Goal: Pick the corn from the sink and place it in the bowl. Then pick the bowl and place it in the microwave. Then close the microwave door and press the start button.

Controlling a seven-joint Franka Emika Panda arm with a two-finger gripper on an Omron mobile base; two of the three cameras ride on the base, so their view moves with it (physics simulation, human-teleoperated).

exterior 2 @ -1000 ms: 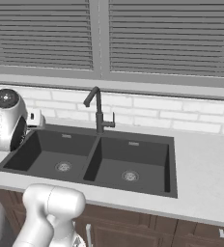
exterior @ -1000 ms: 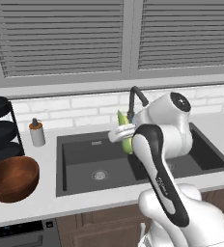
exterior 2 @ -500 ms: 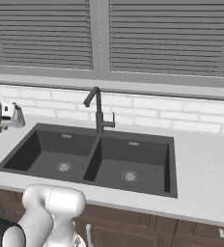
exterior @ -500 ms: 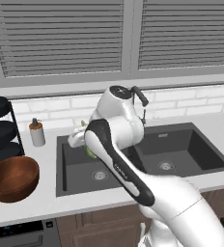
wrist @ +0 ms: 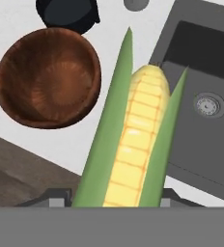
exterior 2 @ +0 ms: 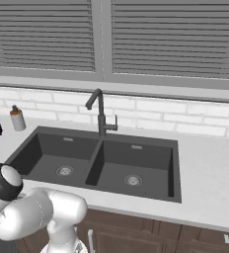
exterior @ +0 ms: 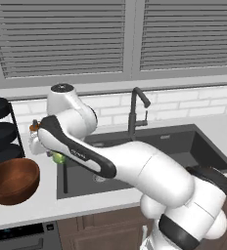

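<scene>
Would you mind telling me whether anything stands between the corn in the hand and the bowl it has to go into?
Nothing visible does. The hand holds the corn above the counter edge beside the sink, and the bowl sits open and empty.

green-husked yellow corn (wrist: 133, 144) aloft beside empty wooden bowl (wrist: 49, 77).

We see a pale grey countertop (exterior 2: 210, 173) running below a white brick backsplash (exterior 2: 185, 121). Above it, two windows with closed grey slatted blinds (exterior 2: 171, 39) sit over a grey sill. Dark brown wooden cabinets (exterior 2: 151, 237) stand under the countertop's front edge. Light is soft and even.
</scene>
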